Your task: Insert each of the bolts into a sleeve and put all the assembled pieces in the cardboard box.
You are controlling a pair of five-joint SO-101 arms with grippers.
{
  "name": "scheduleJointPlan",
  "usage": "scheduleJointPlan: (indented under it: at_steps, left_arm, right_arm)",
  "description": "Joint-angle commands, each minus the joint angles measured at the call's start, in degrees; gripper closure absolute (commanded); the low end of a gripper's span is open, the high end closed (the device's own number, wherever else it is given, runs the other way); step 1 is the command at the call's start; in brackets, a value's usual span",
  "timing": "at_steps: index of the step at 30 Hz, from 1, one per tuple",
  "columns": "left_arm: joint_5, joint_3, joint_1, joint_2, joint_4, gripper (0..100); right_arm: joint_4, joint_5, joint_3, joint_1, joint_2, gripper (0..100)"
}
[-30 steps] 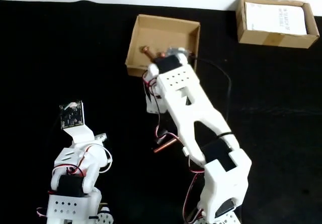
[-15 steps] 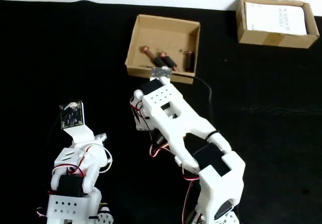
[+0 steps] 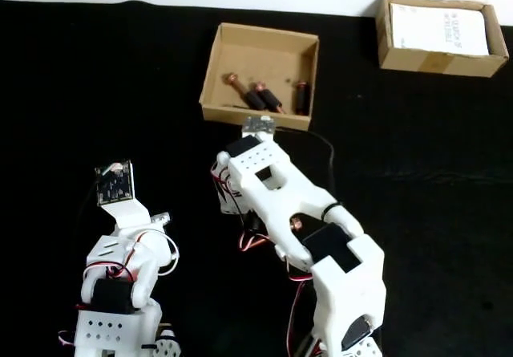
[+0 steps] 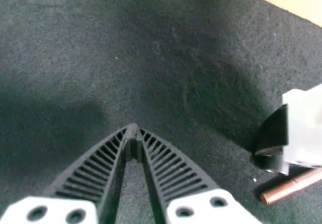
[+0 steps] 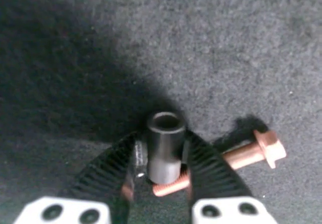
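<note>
While right pincer (image 5: 163,146) clamps upright black sleeve (image 5: 165,157), copper bolt (image 5: 244,156) lies flat on cloth (image 5: 226,43) at sleeve's base.

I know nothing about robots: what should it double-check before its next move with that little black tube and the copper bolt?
1. Sleeve upright between the right gripper fingers: ok.
2. Bolt inside the sleeve: not ok, it lies loose just in front of it.
3. Left gripper ready to take the bolt: not ok, it is shut and empty.
4. Cardboard box open with room: ok, three assembled pieces lie inside.
5. Sleeve's hole clear all the way through: cannot tell.
</note>
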Motion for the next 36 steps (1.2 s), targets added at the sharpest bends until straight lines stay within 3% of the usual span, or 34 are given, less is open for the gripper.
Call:
scheduleJointPlan:
  at_steps: [1,9,20,25,31,36]
  left_arm:
    - [-0.2,1.2,-0.6,-0.6,0.0,99]
    - [-0.2,1.1,-0.6,-0.6,0.0,99]
    - [-2.8,-1.7,-0.2,0.1,0.3,99]
    - [-7.3,-9.0,0.0,3.2,0.4,99]
    - [-7.8,-24.2,3.3,26.0,0.4,99]
    - [-7.8,-36.8,8.9,44.3,1.3,99]
  right_arm:
    - [-1.5,0.0,-0.7,0.6,0.2,97.5]
    - [11.9,0.3,-15.5,4.4,-3.7,99.1]
    - [28.7,6.9,-28.3,13.2,-23.8,99.1]
    - [28.6,7.1,-21.7,15.3,-39.3,99.1]
    - [28.4,7.1,-6.1,16.7,-57.5,99.1]
    - [20.7,8.5,11.3,27.8,-69.2,99.1]
